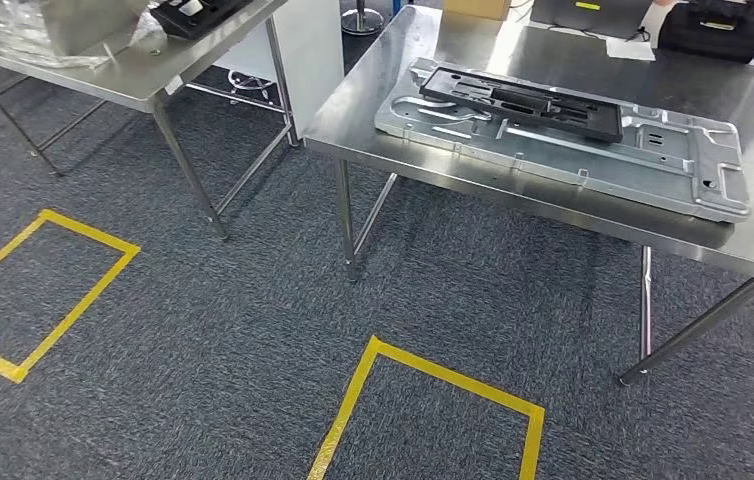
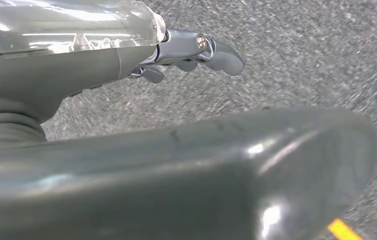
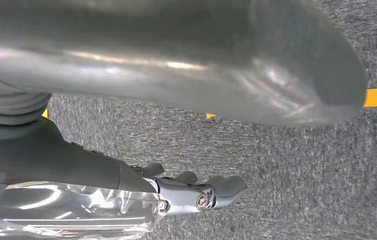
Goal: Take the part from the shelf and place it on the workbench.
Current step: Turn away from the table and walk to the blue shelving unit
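Steel counter (image 1: 553,40) ahead in the head view, carrying a large silver stamped metal plate (image 1: 673,160) lying flat near its front edge. Black part (image 1: 523,100) resting on top of that plate, toward its left half, flat and touching it. Second counter (image 1: 143,70) off to the left, well apart, with crumpled clear plastic (image 1: 13,25) and another dark item (image 1: 193,12) on it. Yellow tape rectangles (image 1: 433,375) marked on grey carpet (image 1: 233,300) in front of both counters.

Left hand (image 2: 196,50) hanging over the carpet in the left wrist view: fingers extended with only a slight curl, thumb apart, grasping nothing, touching nothing. Right hand (image 3: 196,192) likewise over the carpet in the right wrist view: fingers loosely extended, released, nothing held, a strip of yellow tape on the floor beyond the thumb.
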